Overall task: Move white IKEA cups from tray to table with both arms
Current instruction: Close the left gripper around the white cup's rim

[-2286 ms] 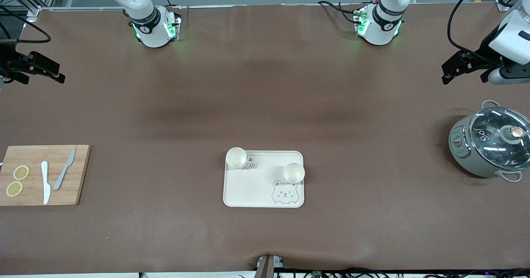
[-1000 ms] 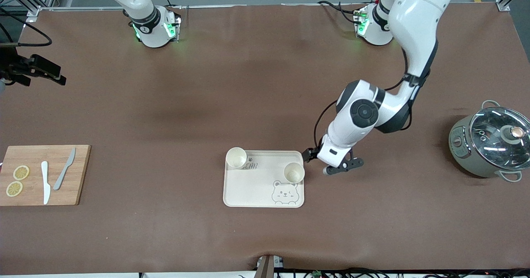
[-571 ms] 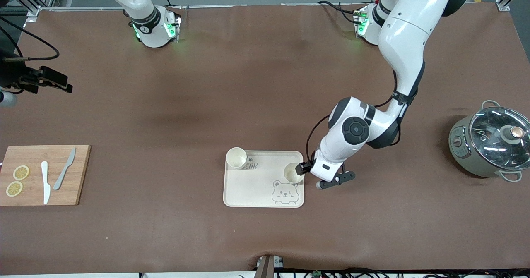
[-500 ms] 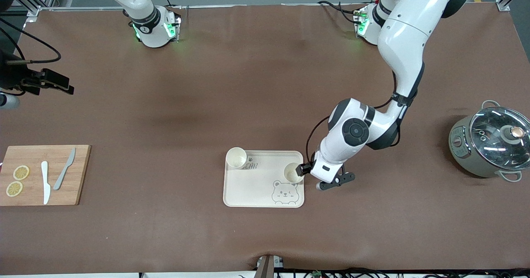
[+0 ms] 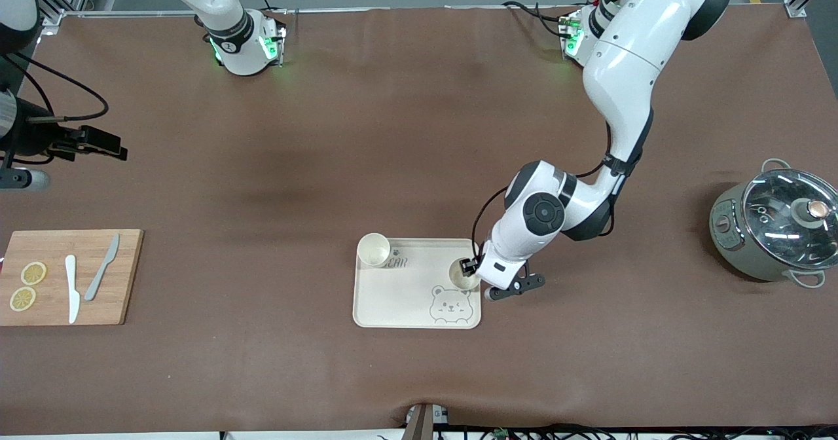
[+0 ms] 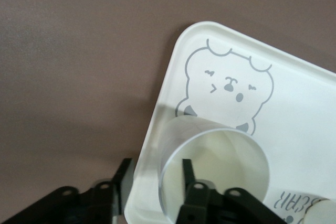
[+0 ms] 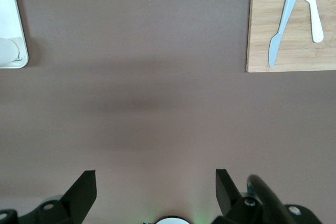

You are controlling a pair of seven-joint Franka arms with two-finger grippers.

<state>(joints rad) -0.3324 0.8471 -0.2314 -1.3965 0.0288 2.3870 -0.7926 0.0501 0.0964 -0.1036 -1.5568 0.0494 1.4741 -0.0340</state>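
Observation:
Two white IKEA cups stand upright on the cream bear-print tray (image 5: 406, 299). One cup (image 5: 374, 250) sits at the tray's corner toward the right arm's end. The other cup (image 5: 461, 276) stands at the tray's edge toward the left arm's end. My left gripper (image 5: 470, 271) is down at this cup (image 6: 220, 156). One finger (image 6: 187, 174) is inside it and the other finger (image 6: 124, 174) is outside the tray rim, with a gap left to the cup wall. My right gripper (image 5: 105, 144) hangs open and empty over the table at the right arm's end.
A bamboo cutting board (image 5: 46, 243) with two knives and lemon slices lies at the right arm's end. A grey pot with a glass lid (image 5: 772, 230) stands at the left arm's end. Bare brown table surrounds the tray.
My left arm swung in from the pot end and lowered onto the cup, its fingers narrowing across the cup wall. My right gripper drifted a little inward over the table.

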